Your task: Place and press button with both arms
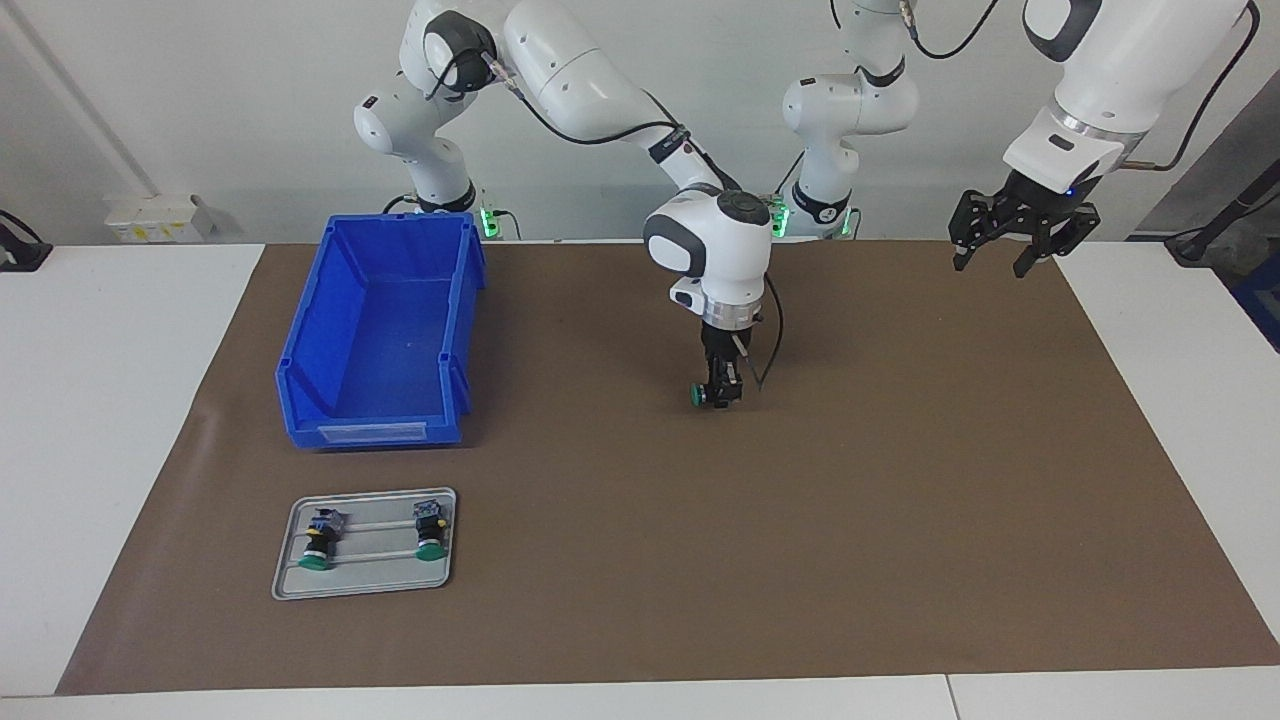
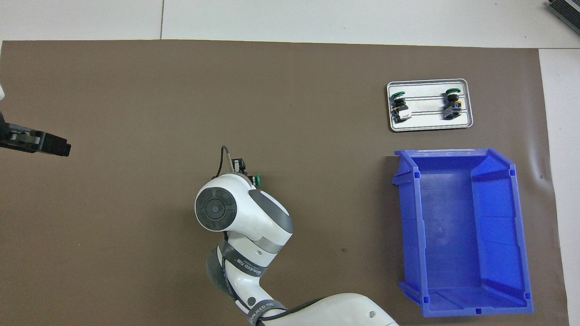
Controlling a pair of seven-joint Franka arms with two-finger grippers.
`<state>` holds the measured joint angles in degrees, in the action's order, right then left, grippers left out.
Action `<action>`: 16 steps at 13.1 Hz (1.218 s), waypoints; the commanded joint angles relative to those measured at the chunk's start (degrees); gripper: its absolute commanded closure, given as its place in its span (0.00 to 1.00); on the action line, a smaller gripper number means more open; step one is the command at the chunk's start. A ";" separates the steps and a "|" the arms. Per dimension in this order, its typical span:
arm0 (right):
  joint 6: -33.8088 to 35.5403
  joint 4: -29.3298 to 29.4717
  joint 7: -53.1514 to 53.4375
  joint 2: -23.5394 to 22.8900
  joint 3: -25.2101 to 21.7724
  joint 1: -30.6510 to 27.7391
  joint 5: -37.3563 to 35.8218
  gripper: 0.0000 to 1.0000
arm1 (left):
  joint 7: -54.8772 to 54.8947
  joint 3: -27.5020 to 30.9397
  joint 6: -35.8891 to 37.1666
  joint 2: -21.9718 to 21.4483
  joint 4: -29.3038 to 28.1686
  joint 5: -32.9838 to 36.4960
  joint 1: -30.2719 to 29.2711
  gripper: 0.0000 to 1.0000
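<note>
Right gripper (image 1: 722,392) grips the button (image 1: 697,394) low over mid-mat, green cap sideways (contact with the mat unclear). To place well: turn the cap upward, seat the base flat, then release. Left gripper (image 1: 1020,232) waits raised at its own table end, fingers spread. Keep clear of blue bin (image 1: 300,340).

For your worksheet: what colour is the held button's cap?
Green, on the button in the right gripper; facing view.
</note>
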<state>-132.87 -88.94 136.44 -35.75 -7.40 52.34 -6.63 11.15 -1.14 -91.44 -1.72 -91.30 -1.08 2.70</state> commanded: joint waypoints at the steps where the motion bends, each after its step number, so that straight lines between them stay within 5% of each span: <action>1: -1.43 -1.85 2.16 1.13 -0.07 0.13 -1.45 0.39 | 2.72 -0.26 -3.13 -2.50 -3.89 0.73 0.99 0.24; 2: -0.64 -1.33 1.99 1.04 -0.24 0.13 -1.80 0.14 | 6.13 -0.35 -3.57 -2.59 -4.41 0.20 1.69 0.17; 3: -0.20 -0.81 1.46 1.12 -0.42 0.13 -3.11 0.00 | 10.25 -0.35 -4.53 -3.37 -6.07 0.11 2.74 0.10; 7: 0.15 -0.45 -1.07 3.22 -0.24 -1.18 -7.52 0.00 | 21.93 -0.35 -9.64 -4.79 -11.18 -4.87 4.51 0.06; 13: 1.47 -7.03 -16.88 17.71 -0.07 -9.17 -6.55 0.00 | 42.96 -0.35 -12.71 -2.86 -15.13 -6.92 8.01 0.05; 16: 4.80 -8.36 -30.04 21.24 -0.07 -13.39 -6.46 0.00 | 45.97 -0.35 -17.79 -0.14 -18.21 -6.92 12.93 0.05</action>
<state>-129.11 -94.05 113.31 -17.55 -8.21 41.28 -12.84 54.40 -2.27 -105.22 -3.23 -106.98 -7.53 12.21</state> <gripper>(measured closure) 0.000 0.053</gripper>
